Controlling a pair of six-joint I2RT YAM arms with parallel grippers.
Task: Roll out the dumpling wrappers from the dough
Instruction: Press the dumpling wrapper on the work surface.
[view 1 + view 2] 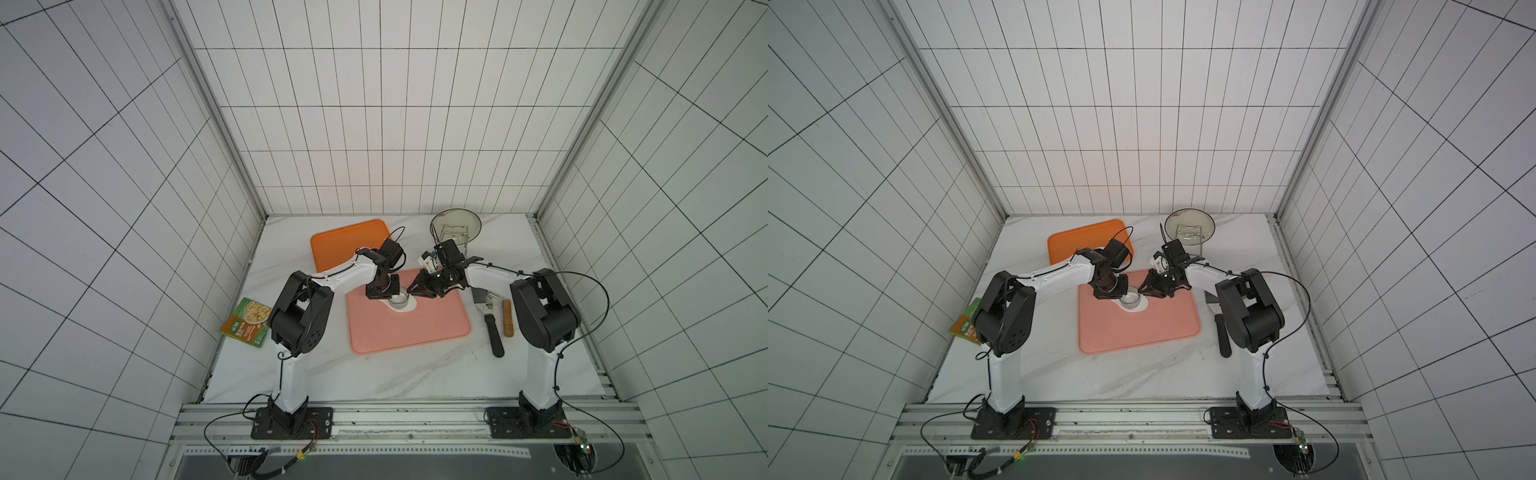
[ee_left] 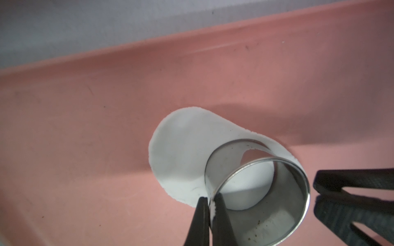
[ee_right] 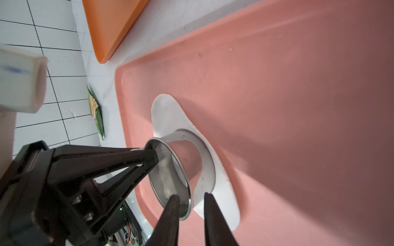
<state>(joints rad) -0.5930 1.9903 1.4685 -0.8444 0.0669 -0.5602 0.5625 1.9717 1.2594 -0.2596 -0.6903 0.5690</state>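
Robot lab test cell: grid-lined white walls (image 1: 395, 124), aluminium rail (image 1: 415, 417), bolted arm bases (image 1: 291, 422), marble-look tabletop (image 1: 395, 374).

The white, grey-veined counter (image 1: 374, 374) carries a pink tray (image 1: 415, 332) at its middle. An orange tray (image 1: 345, 245) lies just behind it, toward the back left. A green food packet (image 1: 247, 322) lies at the left edge. Right of the pink tray, a black-handled scraper (image 1: 494, 336) and a wooden stick (image 1: 507, 318) lie side by side. Near the back wall, a wire stand (image 1: 454, 228) props up a plate (image 1: 456, 217).
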